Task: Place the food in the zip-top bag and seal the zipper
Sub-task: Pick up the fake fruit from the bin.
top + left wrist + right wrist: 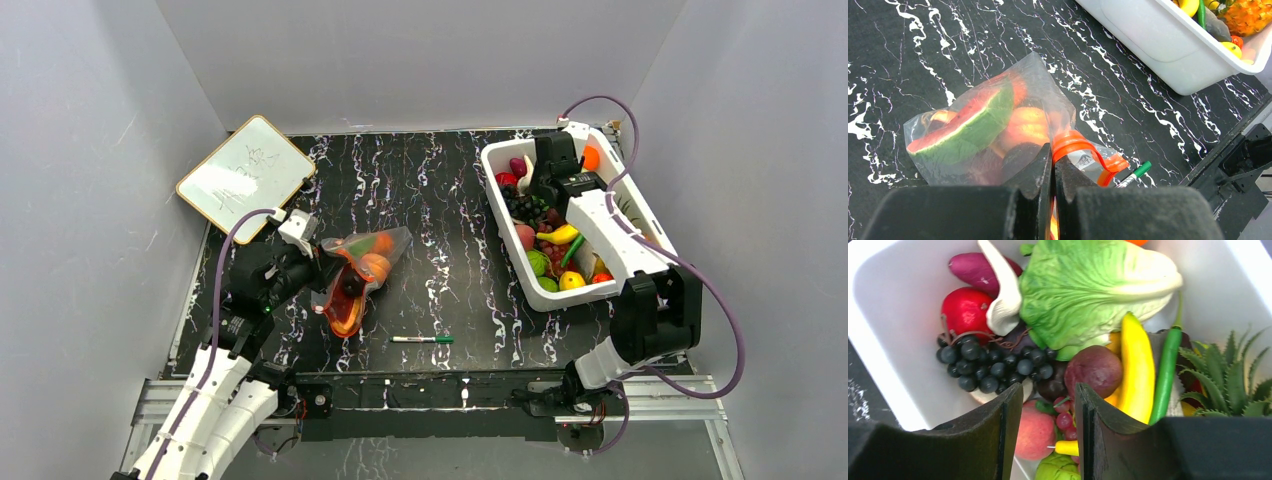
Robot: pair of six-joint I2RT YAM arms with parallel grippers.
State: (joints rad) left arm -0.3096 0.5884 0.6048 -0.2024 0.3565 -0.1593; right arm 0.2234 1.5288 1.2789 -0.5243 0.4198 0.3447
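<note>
The left claw [1053, 159] is pinching its two black fingers almost together on the zipper [1082, 146], a glossy orange-red strip that is curling out in a loop to the right of the fingertips. The zip-top bag [998, 107], clear, thin and crinkled, is lying on the black, white-veined worktop [923, 45]. It is stretching away from the fingertips to the front left, so its long axis is running from the mouth at the claw to the closed end farthest from it. Inside the bag, a wedge-shaped watermelon slice [965, 127] with a green rind is lying left of the fingertips, and a ribbed round orange fruit [1025, 125] is sitting just ahead of them. A thin marker pen [1135, 173] with a green cap is lying just beyond the zipper loop, to the claw's right. The white hard-plastic tub [1153, 45] is sitting farther off, ahead and to the right. The right claw [1048, 395] is hanging over the tub's food with its fingers narrowly parted and gripping nothing. A bunch of black grapes [988, 365] is lying ahead and left of its gap, and a dull dark-red round fruit [1095, 370] is sitting by its right finger. A ruffled green lettuce leaf [1088, 290] is spreading farther ahead. A curved yellow banana [1138, 375] is lying to the right, its length pointing away from the claw.
</note>
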